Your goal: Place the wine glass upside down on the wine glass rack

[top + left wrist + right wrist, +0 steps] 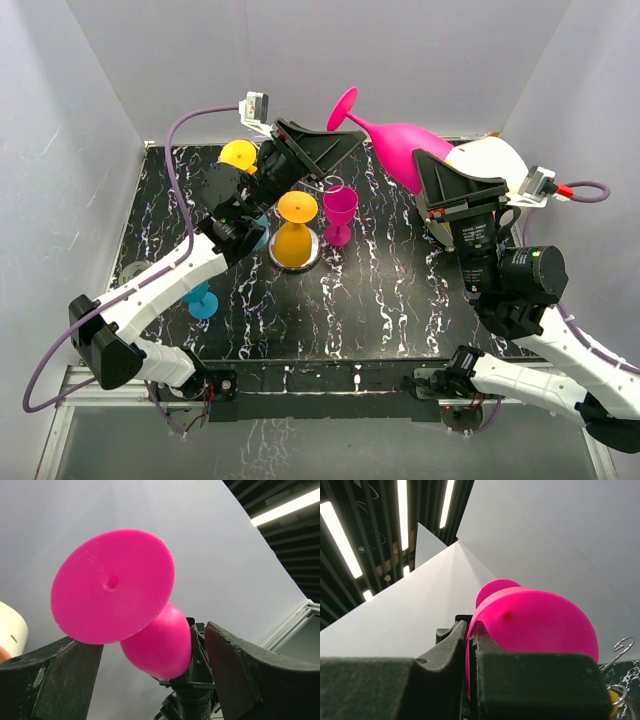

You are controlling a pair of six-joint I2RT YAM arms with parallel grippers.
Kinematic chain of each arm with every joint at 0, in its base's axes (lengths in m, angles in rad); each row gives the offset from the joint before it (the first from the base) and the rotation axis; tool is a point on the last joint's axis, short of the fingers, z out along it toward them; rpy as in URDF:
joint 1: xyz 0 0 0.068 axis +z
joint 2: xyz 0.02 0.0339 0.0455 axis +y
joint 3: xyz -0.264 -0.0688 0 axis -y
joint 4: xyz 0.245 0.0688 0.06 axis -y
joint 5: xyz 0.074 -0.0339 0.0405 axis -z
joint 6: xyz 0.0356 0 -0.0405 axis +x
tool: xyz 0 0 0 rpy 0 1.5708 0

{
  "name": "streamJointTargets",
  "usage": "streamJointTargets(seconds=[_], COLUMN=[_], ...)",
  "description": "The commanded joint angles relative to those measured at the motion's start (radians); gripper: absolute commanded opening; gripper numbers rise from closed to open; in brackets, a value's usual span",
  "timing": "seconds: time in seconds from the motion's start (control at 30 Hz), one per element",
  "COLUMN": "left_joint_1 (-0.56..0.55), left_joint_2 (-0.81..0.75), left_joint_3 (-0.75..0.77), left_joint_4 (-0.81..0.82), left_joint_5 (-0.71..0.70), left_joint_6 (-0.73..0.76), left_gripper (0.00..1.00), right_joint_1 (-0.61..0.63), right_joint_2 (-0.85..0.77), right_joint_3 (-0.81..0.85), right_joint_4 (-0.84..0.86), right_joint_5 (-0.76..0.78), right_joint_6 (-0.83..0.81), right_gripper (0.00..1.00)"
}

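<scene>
A large pink wine glass (400, 145) is held in the air near the back wall, tilted, with its foot (345, 105) pointing up and left. My right gripper (440, 185) is shut on its rim (471, 645). My left gripper (335, 160) is open, its fingers (55, 680) spread wide below the glass's foot (112, 585), which faces the left wrist camera. I cannot tell whether they touch. The wine glass rack stands on its chrome base (295, 262) mid-table with an orange glass (295, 235) hung upside down. A curled wire arm (620, 647) shows in the right wrist view.
A yellow glass (238, 155) and a small magenta glass (340, 213) are at the rack. A blue glass (203, 300) sits on the marbled table (400, 300) at the left. A white-and-orange cylinder (490, 160) stands at the back right. White walls enclose three sides.
</scene>
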Motion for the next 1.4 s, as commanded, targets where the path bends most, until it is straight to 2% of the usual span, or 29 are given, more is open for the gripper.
streamJointTargets(seconds=[0.0, 0.1, 0.2, 0.37, 0.87, 1.2, 1.3, 1.37], left_joint_1=[-0.027, -0.038, -0.043, -0.047, -0.05, -0.049, -0.05, -0.05], left_joint_2=[0.006, 0.009, 0.009, 0.047, 0.088, 0.068, 0.054, 0.047], left_joint_3=[0.073, 0.073, 0.079, 0.091, 0.124, 0.116, 0.109, 0.102], left_joint_4=[0.095, 0.115, 0.148, 0.212, 0.28, 0.261, 0.255, 0.254], left_joint_5=[-0.072, -0.137, -0.195, -0.22, -0.231, -0.243, -0.247, -0.25], left_joint_6=[0.018, 0.028, 0.053, 0.055, 0.062, 0.081, 0.099, 0.112], left_gripper=[0.77, 0.72, 0.57, 0.45, 0.33, 0.28, 0.2, 0.1], right_joint_1=[0.003, 0.003, 0.003, 0.003, 0.003, 0.003, 0.003, 0.003], right_joint_2=[0.004, 0.006, -0.002, -0.027, -0.013, 0.032, 0.031, 0.019], right_joint_3=[0.017, 0.019, 0.013, -0.014, -0.028, -0.028, -0.025, -0.038], right_joint_4=[0.062, 0.049, 0.023, -0.006, -0.079, -0.098, -0.123, -0.112], right_joint_5=[-0.05, -0.072, -0.079, -0.083, -0.181, -0.239, -0.241, -0.232], right_joint_6=[0.04, 0.061, 0.088, 0.128, 0.264, 0.299, 0.298, 0.3], right_gripper=[0.0, 0.0, 0.0, 0.0, 0.0, 0.0, 0.0, 0.0])
